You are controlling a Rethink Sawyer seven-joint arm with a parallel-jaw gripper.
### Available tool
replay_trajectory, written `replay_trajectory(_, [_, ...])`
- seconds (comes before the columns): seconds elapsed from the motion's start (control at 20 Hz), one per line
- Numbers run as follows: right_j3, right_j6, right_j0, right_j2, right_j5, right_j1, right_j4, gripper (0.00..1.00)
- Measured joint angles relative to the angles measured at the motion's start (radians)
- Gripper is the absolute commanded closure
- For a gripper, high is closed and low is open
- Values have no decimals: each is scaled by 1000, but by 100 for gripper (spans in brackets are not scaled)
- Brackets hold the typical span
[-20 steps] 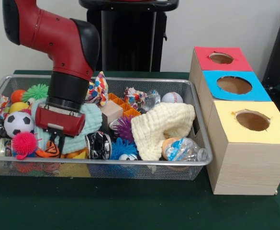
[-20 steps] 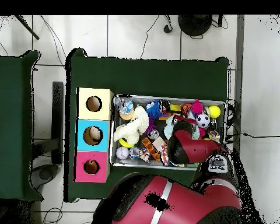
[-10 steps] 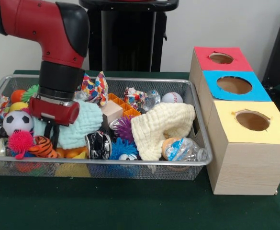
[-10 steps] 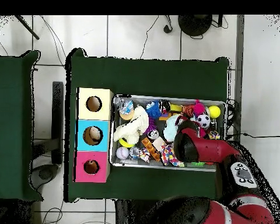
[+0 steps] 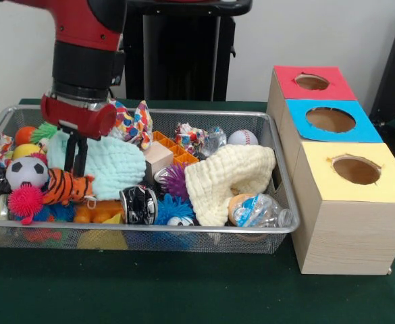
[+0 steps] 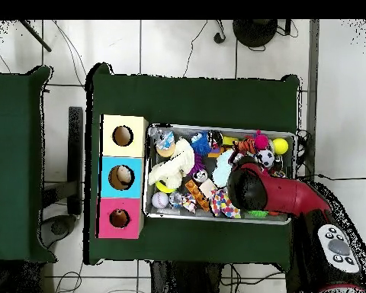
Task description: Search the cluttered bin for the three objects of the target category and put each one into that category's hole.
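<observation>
The wire mesh bin [image 5: 183, 229] sits on the green table, full of toys. My gripper [image 5: 75, 174] hangs over the bin's left end, shut on the orange striped tiger plush [image 5: 61, 189], which it holds just above the other toys. In the overhead view the tiger [image 6: 251, 142] shows beside the arm's wrist [image 6: 247, 187], which hides the gripper. The red-surround hole [image 5: 311, 82] is on the farthest box to the right; it also shows in the overhead view [image 6: 120, 218]. I see no tan-brown or purple plush.
A soccer ball [image 5: 25, 172], a pink spiky ball [image 5: 25, 200] and a mint cloth [image 5: 116, 165] lie around the tiger. A cream cloth [image 5: 227, 175] and a baseball [image 5: 242, 138] lie further right. The blue hole [image 5: 330, 119] and yellow hole [image 5: 356, 169] are nearer.
The gripper has risen and shifted slightly left, lifting the tiger plush up out of the clutter. The arm has stayed above the bin's left end.
</observation>
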Motion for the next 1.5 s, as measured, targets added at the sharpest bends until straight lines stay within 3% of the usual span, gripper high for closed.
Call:
replay_trajectory(0.5, [49, 0, 46, 5, 3, -105, 42, 100])
replay_trajectory(1.25, [80, 0, 51, 8, 3, -159, 80, 100])
replay_trajectory(1.3, [81, 0, 53, 8, 3, -165, 80, 0])
replay_trajectory(1.5, [82, 0, 50, 13, 3, -166, 79, 0])
